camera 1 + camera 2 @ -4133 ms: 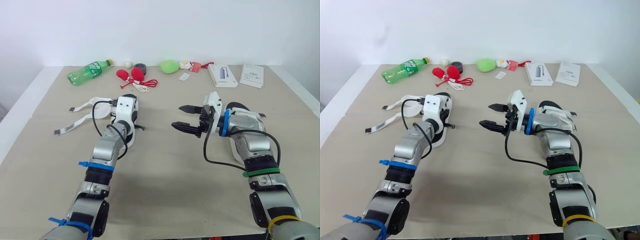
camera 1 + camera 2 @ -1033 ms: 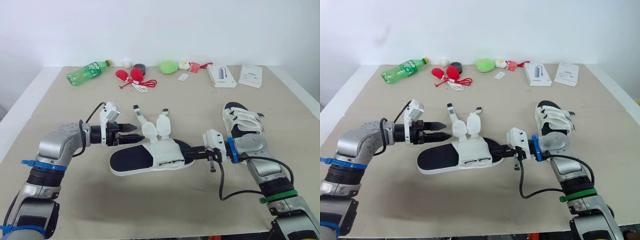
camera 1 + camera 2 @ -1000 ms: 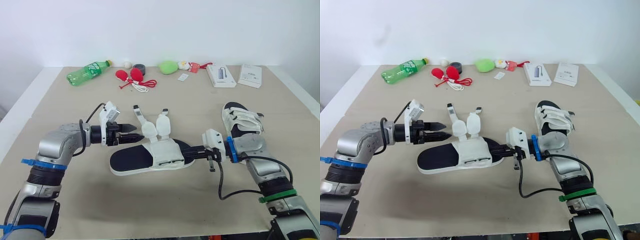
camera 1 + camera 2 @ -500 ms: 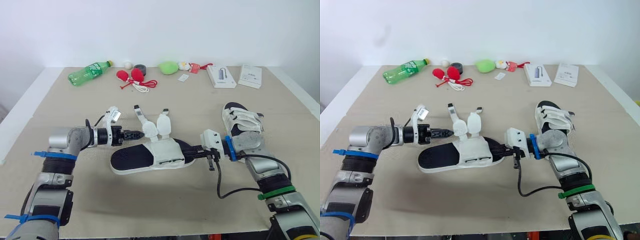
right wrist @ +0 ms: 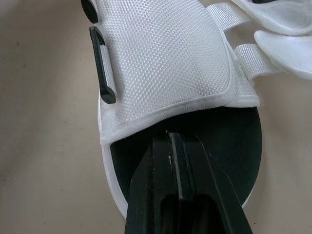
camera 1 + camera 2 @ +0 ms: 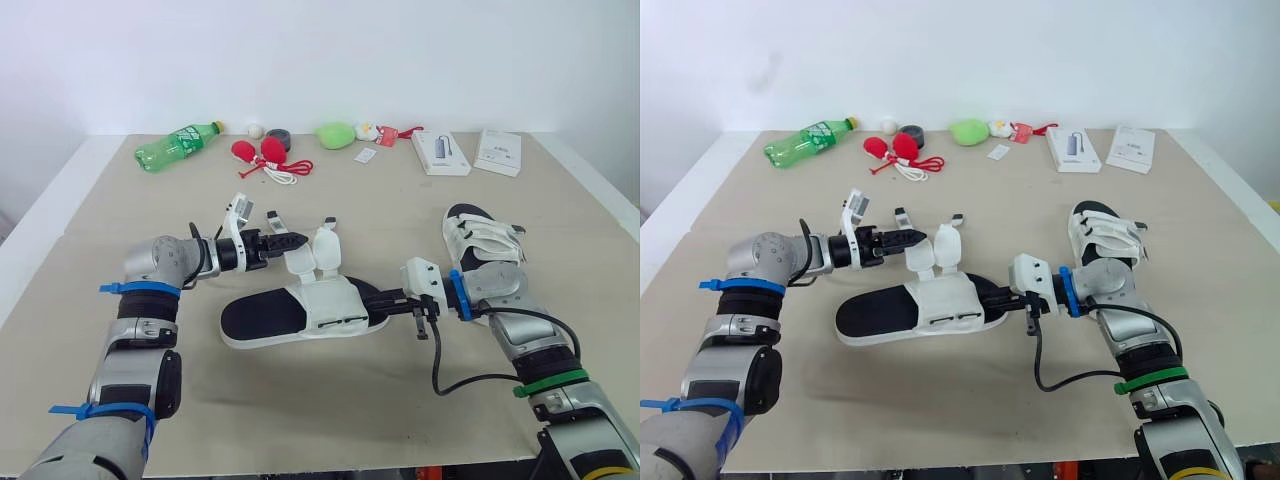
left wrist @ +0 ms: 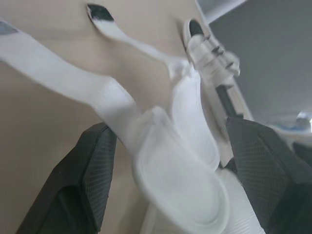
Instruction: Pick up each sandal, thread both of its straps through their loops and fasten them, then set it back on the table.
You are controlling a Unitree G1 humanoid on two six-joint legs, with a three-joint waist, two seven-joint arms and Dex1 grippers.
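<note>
White sandal (image 6: 300, 312) apparently under clenched, empty right end effector (image 6: 388, 300); released left end effector (image 6: 290, 240) alongside.

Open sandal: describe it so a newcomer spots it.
On the table, look at its middle. A white sandal with a black insole is there; unlike the other sandal to its right, its straps stand loose.

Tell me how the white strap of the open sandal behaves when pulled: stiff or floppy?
Probably floppy: the white webbing strap curves along its length and likely folds if pushed. Its padded white flap looks thicker, so it may keep its shape. The white sandal with black sole lies flat, so it should slide, not tip.
</note>
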